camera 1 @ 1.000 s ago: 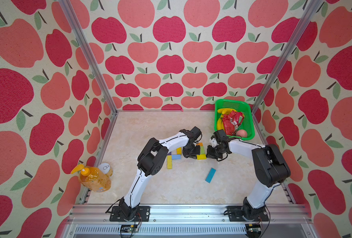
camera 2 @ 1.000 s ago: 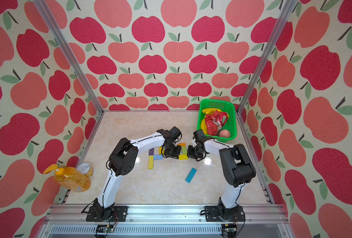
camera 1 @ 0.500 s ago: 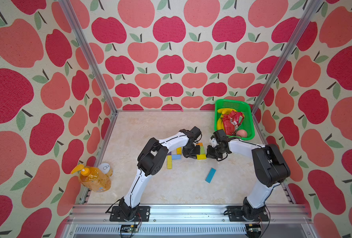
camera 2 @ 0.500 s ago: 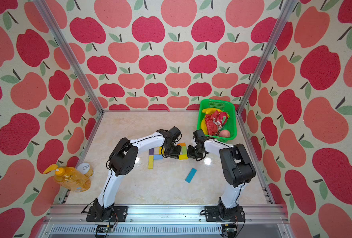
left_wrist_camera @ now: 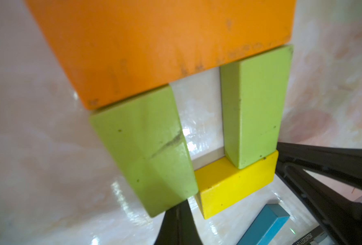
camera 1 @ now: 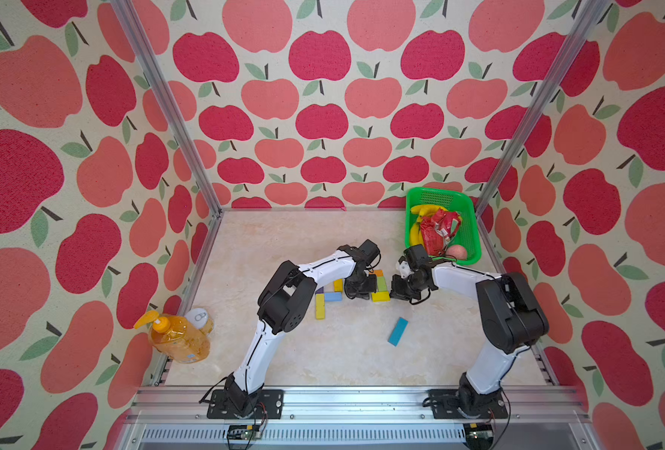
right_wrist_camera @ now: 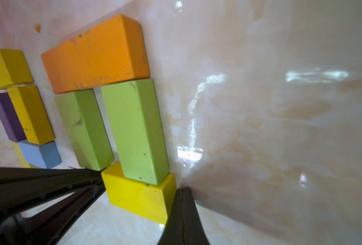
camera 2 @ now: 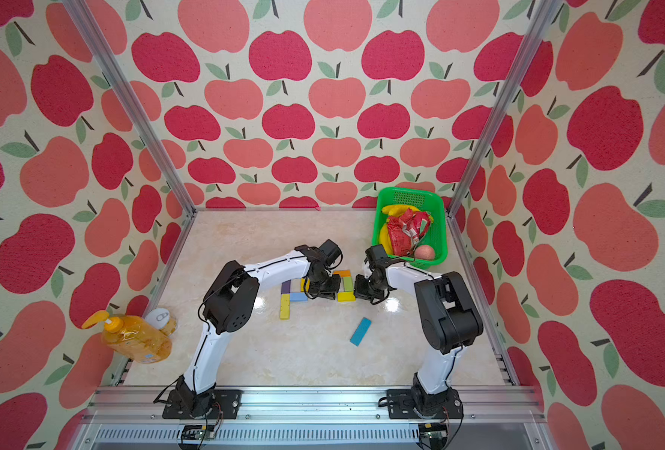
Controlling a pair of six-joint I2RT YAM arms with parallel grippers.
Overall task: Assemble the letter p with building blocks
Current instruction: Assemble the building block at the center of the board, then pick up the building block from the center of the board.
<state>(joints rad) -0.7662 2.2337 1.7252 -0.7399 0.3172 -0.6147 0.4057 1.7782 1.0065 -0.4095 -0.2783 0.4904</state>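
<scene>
Left arm: elbow hiked up, forearm reaching in to mid-table, wrist tipped down.
Left gripper [left_wrist_camera: 180, 214]: pinched closed, empty, tip right by one end of the yellow block [right_wrist_camera: 137, 195].
Right arm: pretty much a mirror, folded in from its own side.
Right gripper [right_wrist_camera: 182, 197]: also clamped tight on nothing, sitting at that block's other end.
Blocks: orange block [right_wrist_camera: 95, 55] butted over two light green blocks [right_wrist_camera: 137, 131], yellow one across their other ends; blue block [camera 1: 397, 331] off alone on the table [camera 1: 284, 241].

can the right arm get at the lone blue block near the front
Probably yes: the blue block lies alone, close to the right gripper, with nothing between them. Its shut jaws would need to open first.
</scene>
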